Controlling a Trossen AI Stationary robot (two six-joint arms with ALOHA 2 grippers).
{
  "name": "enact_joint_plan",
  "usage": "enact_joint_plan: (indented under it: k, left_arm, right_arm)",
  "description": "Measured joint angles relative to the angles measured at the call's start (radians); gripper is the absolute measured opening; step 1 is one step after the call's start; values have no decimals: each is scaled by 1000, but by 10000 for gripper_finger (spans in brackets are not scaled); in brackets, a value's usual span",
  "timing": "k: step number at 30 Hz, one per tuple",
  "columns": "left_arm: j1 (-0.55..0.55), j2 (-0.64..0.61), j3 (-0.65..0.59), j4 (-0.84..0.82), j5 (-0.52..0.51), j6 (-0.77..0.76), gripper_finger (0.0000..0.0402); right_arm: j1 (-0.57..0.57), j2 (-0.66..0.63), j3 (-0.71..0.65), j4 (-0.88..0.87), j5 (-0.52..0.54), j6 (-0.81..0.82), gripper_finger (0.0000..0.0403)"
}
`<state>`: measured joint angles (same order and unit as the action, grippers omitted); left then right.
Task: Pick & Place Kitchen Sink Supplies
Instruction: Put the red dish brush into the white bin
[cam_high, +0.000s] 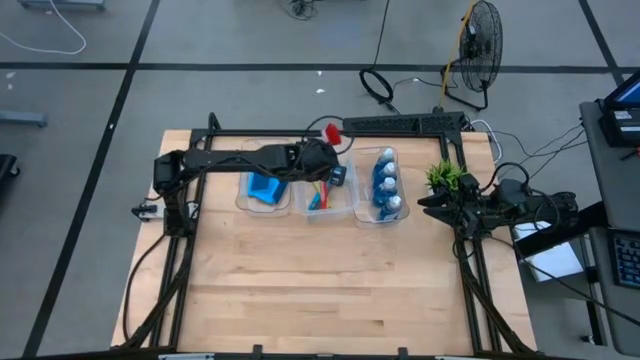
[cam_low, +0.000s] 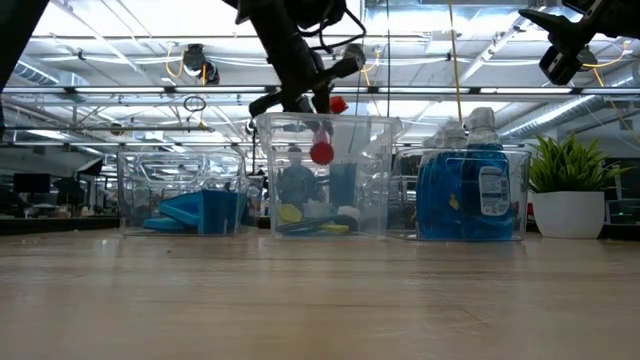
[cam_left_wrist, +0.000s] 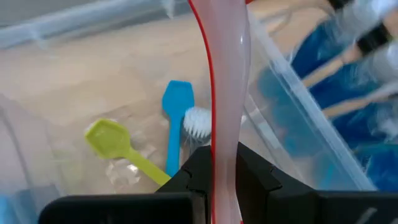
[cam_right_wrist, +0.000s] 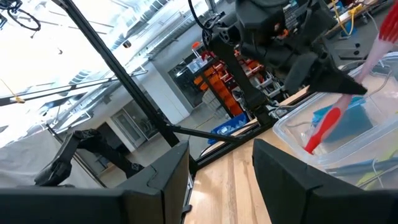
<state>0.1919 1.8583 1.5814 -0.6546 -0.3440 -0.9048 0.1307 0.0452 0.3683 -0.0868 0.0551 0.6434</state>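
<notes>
We are seeing three bins sitting in a row across the far half of the table (cam_high: 330, 290). The left bin (cam_high: 244, 202) is holding the sponges (cam_high: 265, 187), the middle bin (cam_high: 345, 211) the dish brushes (cam_high: 321, 198), and the right bin (cam_high: 364, 214) the bottles (cam_high: 386, 184) lined up front to back. The potted plant (cam_high: 446, 177) is standing just right of that bin. The left gripper (cam_high: 330, 172) is hanging over the middle bin, holding another brush (cam_low: 321, 152) with its end inside the bin. The right gripper (cam_high: 428, 203) is waiting at the table's right edge, beside the plant.
</notes>
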Motion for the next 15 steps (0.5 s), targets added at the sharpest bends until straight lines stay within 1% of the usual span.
enact_joint_plan:
  k: [9, 15]
  left_arm:
    - [-24, 20, 0, 5, 40, 249, 43]
    - [-24, 23, 0, 17, 57, 291, 43]
  right_arm:
    - [0, 0, 0, -1, -3, 0, 167]
    - [0, 0, 0, -1, -4, 0, 167]
